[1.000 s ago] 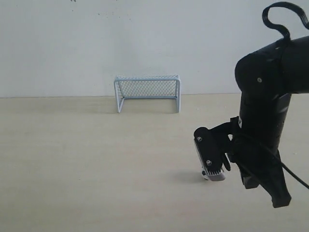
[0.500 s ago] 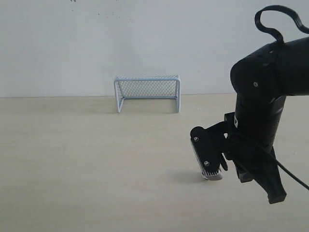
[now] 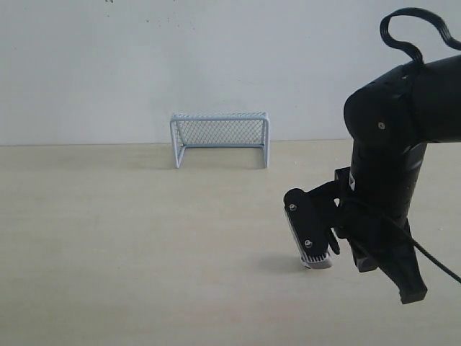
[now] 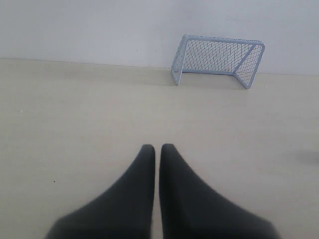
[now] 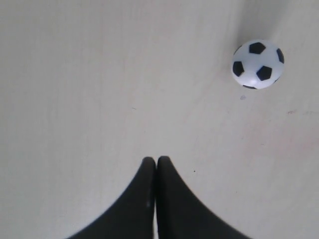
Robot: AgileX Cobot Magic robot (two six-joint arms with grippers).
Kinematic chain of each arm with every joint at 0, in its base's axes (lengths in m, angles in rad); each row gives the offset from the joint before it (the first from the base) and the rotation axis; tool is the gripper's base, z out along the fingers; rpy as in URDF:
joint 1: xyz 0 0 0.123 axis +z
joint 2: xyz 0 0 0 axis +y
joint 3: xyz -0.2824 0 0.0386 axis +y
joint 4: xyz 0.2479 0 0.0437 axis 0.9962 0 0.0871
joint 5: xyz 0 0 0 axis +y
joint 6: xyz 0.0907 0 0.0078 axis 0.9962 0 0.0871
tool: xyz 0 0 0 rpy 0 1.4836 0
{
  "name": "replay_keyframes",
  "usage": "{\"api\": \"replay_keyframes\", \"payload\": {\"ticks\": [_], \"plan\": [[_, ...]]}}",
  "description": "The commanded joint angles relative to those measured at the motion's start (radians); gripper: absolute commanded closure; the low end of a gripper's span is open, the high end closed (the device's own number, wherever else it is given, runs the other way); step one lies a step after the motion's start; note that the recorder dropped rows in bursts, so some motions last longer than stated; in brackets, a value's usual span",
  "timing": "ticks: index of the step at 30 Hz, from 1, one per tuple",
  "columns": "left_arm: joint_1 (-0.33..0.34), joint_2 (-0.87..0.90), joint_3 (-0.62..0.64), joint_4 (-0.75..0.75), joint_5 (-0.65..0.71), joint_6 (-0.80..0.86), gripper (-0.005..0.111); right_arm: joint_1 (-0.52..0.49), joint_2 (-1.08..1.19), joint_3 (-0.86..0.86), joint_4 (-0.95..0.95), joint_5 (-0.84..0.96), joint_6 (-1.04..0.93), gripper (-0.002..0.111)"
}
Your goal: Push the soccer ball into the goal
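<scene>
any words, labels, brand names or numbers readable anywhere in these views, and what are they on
No readable text in any view.
soccer ball: only black patches on white, no print.
goal: plain frame and netting, no lettering.
right arm: black housing with screws, no label showing.
left gripper and right gripper: plain black fingers, no marks.
table: bare, no writing.
</scene>
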Motion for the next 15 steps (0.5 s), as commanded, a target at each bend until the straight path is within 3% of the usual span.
{"api": "replay_keyframes", "payload": {"ticks": [1,15], "plan": [[0.003,-0.003,0.003,-0.01,0.0,-0.008,0.102,0.004,-0.003,-0.004,-0.005,-0.003,-0.002,0.108],[0.003,-0.003,0.003,-0.01,0.0,-0.008,0.102,0.004,-0.003,-0.004,0.063,-0.065,0.0,0.108]]}}
